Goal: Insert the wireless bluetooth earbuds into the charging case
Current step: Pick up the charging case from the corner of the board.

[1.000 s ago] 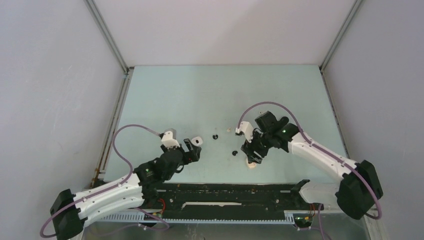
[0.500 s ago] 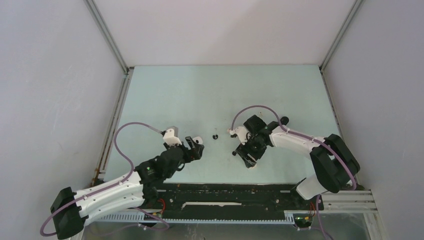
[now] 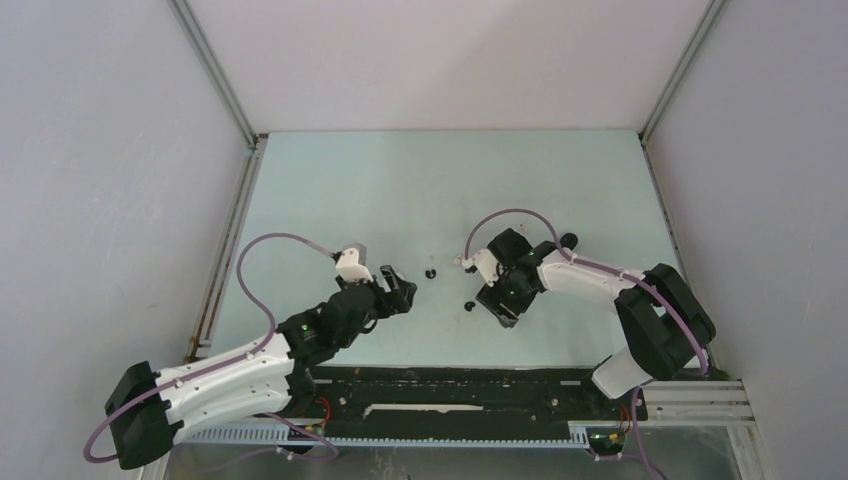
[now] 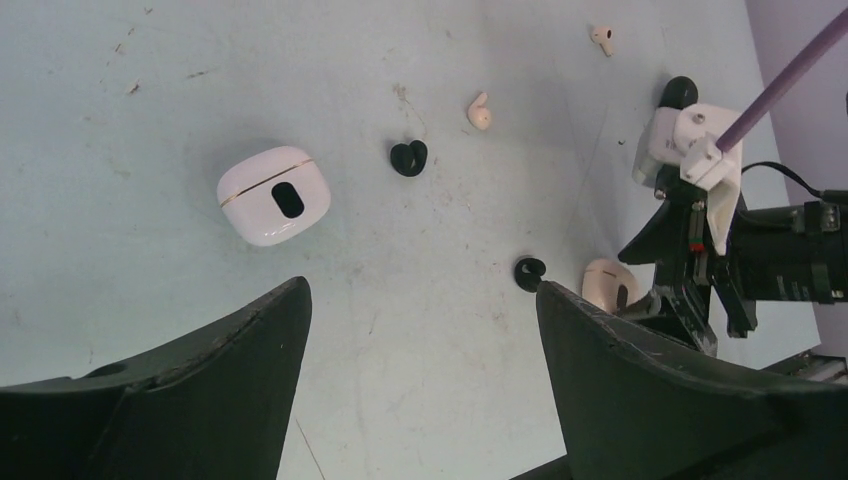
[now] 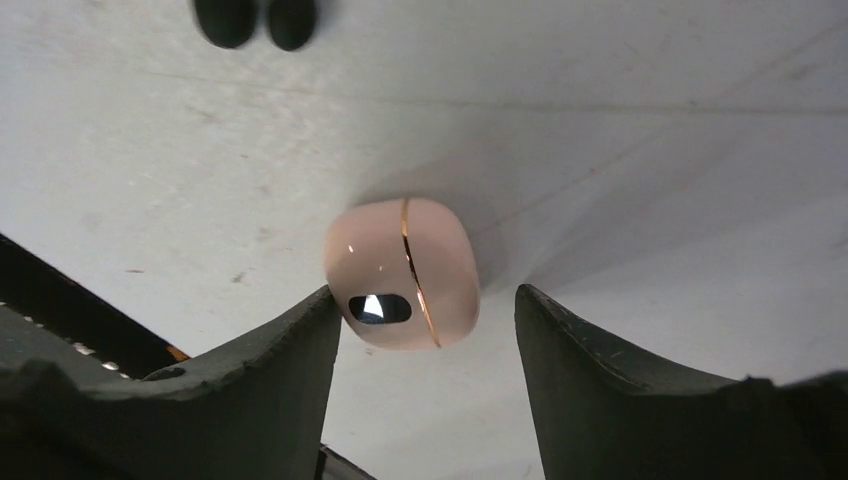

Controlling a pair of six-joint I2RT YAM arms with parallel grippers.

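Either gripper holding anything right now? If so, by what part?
Nothing is held. Left gripper is open and empty. Right gripper is open around the pink case: one jaw at its side, a gap at the other.

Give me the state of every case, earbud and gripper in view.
white case, shut, lying free.
pink case, shut, not gripped.
black earbud by the white case, loose, outside any case.
black earbud by the pink case, loose, outside any case.
beige earbud, loose, outside any case.
stemmed earbud, loose, outside any case.
left gripper, open, empty.
right gripper, open, around the pink case, not clamped.
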